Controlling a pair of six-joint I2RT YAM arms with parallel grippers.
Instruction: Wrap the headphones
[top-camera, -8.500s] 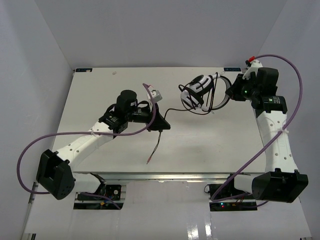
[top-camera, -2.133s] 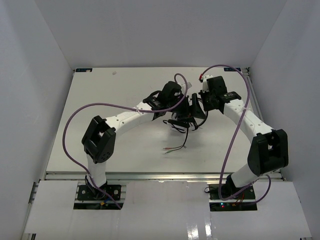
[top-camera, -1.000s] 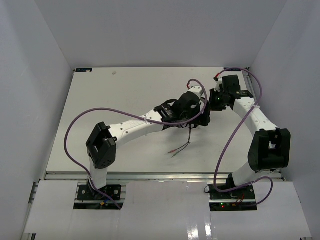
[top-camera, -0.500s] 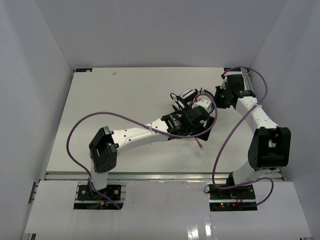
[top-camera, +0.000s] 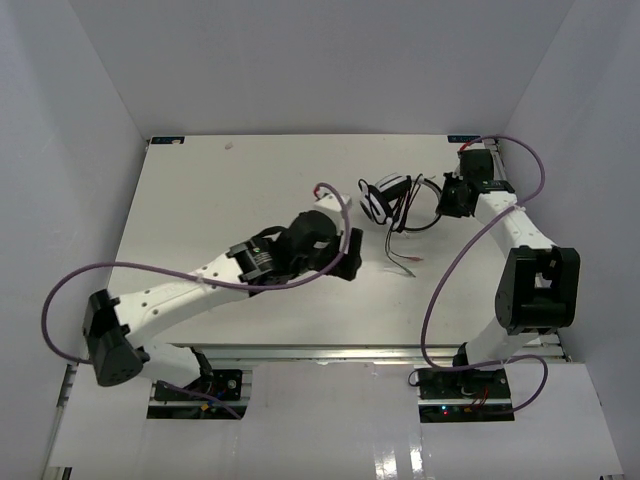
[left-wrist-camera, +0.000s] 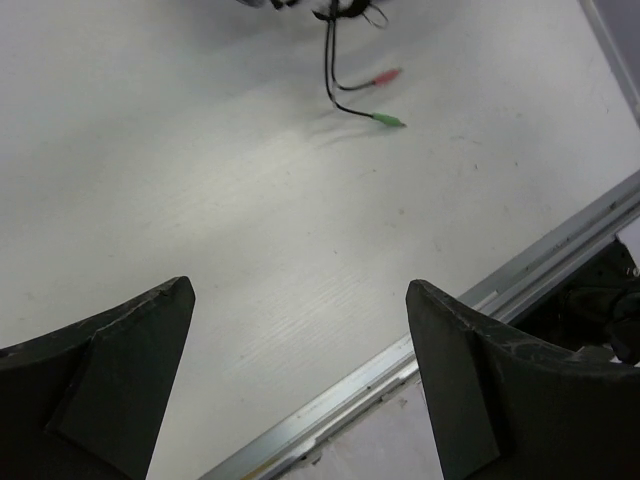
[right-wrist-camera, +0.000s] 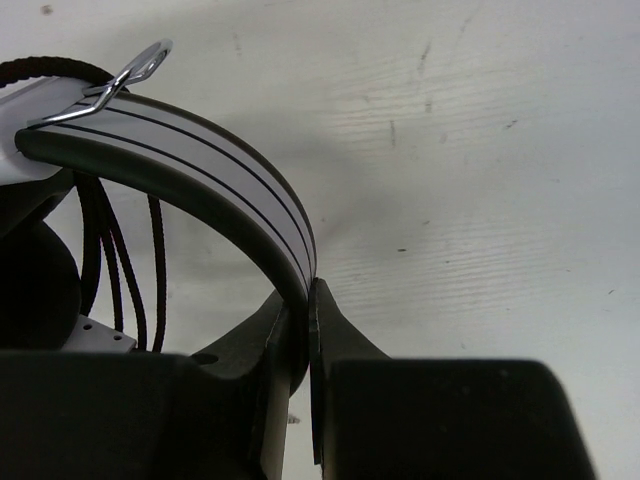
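The white-and-black headphones (top-camera: 384, 197) lie at the back right of the table, their thin black cable looped around them. The cable's loose end (top-camera: 405, 262) trails toward the front, and in the left wrist view it ends in a pink plug (left-wrist-camera: 386, 77) and a green plug (left-wrist-camera: 391, 121). My right gripper (top-camera: 450, 200) is shut on the striped headband (right-wrist-camera: 200, 160), which is pinched between the fingertips of my right gripper (right-wrist-camera: 305, 292). Cable loops (right-wrist-camera: 100, 250) hang to their left. My left gripper (top-camera: 350, 255) is open over bare table, in front and left of the headphones, and my left gripper (left-wrist-camera: 300, 288) holds nothing.
The table's metal front rail (left-wrist-camera: 400, 360) runs just under my left fingers. Purple robot cables (top-camera: 330, 190) arc over both arms. White walls enclose the table (top-camera: 230, 210) on the left, back and right.
My left arm has pulled back from the headphones toward the front left, its gripper now open. The cable end now lies on the table. My right gripper kept hold of the headband.
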